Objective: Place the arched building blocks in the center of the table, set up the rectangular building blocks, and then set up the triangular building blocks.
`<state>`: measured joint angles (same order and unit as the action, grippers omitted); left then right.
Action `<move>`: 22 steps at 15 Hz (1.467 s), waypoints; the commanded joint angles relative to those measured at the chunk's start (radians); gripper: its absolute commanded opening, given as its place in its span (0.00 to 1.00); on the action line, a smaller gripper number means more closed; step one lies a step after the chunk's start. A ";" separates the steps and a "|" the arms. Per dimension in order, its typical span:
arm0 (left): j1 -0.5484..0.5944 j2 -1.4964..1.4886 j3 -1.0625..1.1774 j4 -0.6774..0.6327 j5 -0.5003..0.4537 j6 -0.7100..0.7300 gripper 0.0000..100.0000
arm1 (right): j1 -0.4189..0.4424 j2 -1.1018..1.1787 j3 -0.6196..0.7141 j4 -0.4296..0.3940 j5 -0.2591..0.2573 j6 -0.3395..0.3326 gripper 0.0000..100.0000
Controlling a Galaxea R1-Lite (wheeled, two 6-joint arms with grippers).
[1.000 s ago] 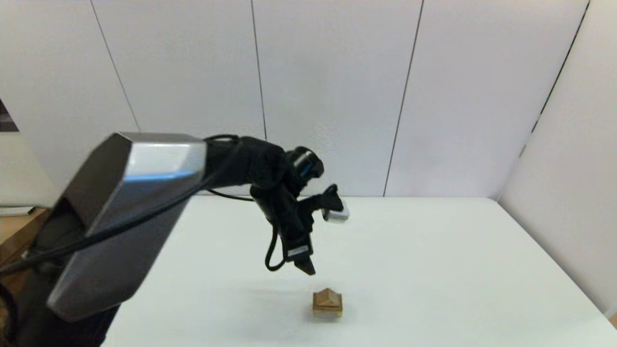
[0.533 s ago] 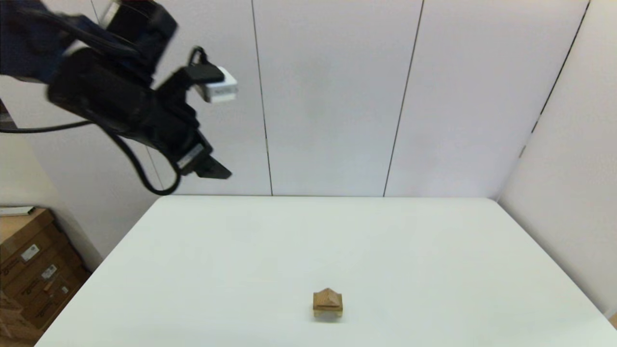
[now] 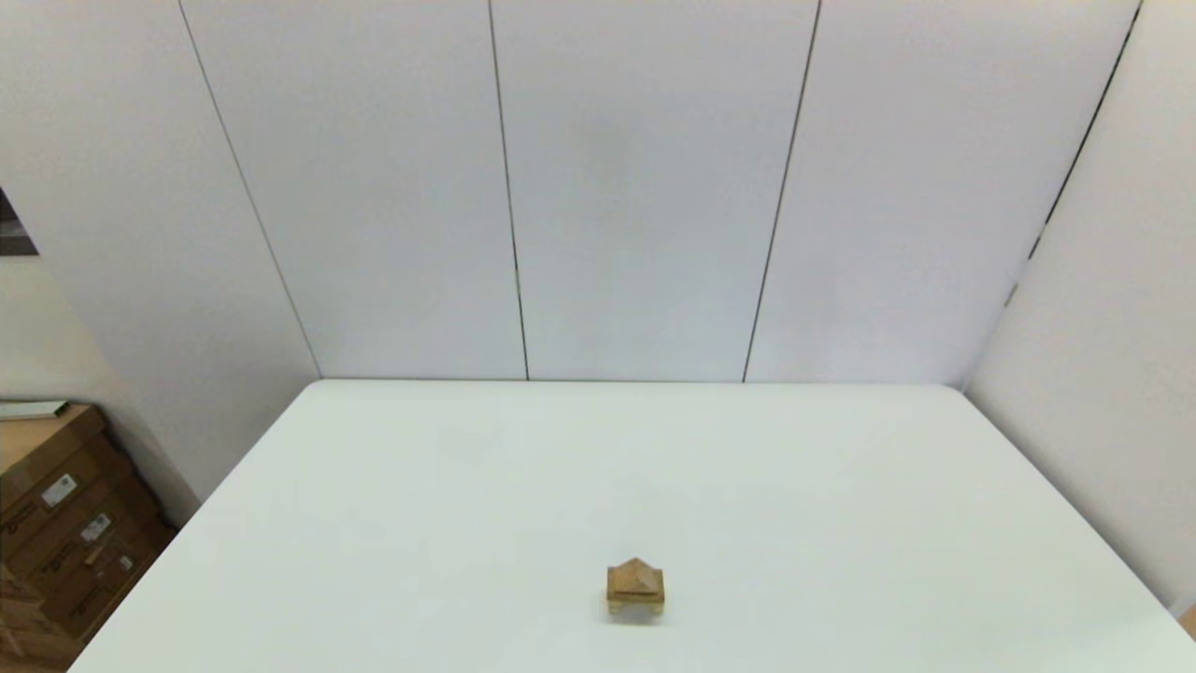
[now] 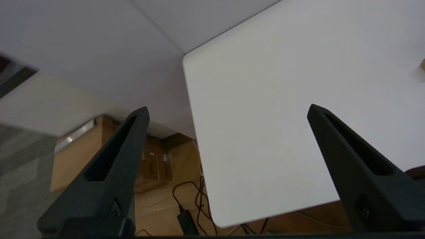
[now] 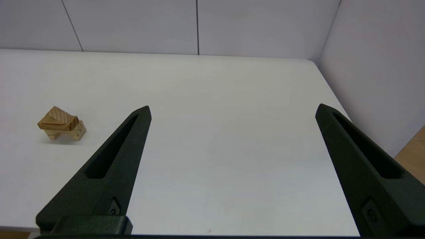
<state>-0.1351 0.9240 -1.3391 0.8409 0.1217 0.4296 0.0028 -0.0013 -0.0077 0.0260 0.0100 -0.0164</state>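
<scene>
1. The left jaws (image 4: 227,111) are spread wide and hold nothing. They hang off the left edge of the bench (image 4: 282,99), high up near its near-left corner, with cardboard boxes (image 4: 83,146) and cables (image 4: 189,202) on the floor below. Still moving there, they shade none of the work.

2. The right jaws (image 5: 232,111) are also spread and empty, at the near edge and aimed across the bare right half of the bench. Neither arm shows in the head view, which suits a finished job.

3. The three blocks stand as one small pile near the middle of the bench, toward its near side. The arched block (image 5: 63,133) sits lowest with its hollow facing down, so two feet carry the load.

4. The flat slab (image 5: 56,125) rests on the arch, a level seat for the top piece.

5. The wedge (image 5: 59,116) lies on the slab with its ridge up, widest face down, the steadiest way to leave it. The pile looks complete and nothing touches it.
</scene>
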 commanded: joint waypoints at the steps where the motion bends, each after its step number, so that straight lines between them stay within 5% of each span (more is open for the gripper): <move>1: 0.144 -0.573 0.379 0.011 0.009 -0.075 1.00 | 0.000 0.000 0.000 0.000 0.001 0.000 1.00; 8: 0.134 -0.899 0.733 -0.189 0.009 -0.155 1.00 | 0.002 0.000 0.000 0.000 0.001 0.000 1.00; 11: 0.132 -0.923 0.873 -0.272 0.009 -0.322 1.00 | 0.000 0.000 -0.002 0.000 0.001 0.000 1.00; 16: 0.132 -0.923 1.258 -0.715 0.004 -0.342 1.00 | 0.000 0.000 0.000 0.000 0.001 0.000 1.00; 19: 0.131 -0.923 1.339 -0.822 -0.152 -0.339 1.00 | 0.000 0.000 0.000 0.000 0.001 0.000 1.00; 22: 0.132 -0.923 1.339 -0.835 -0.159 -0.336 1.00 | 0.000 0.000 0.000 0.000 0.001 0.000 1.00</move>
<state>-0.0032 -0.0013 -0.0081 0.0066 -0.0364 0.0938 0.0028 -0.0013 -0.0081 0.0257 0.0100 -0.0164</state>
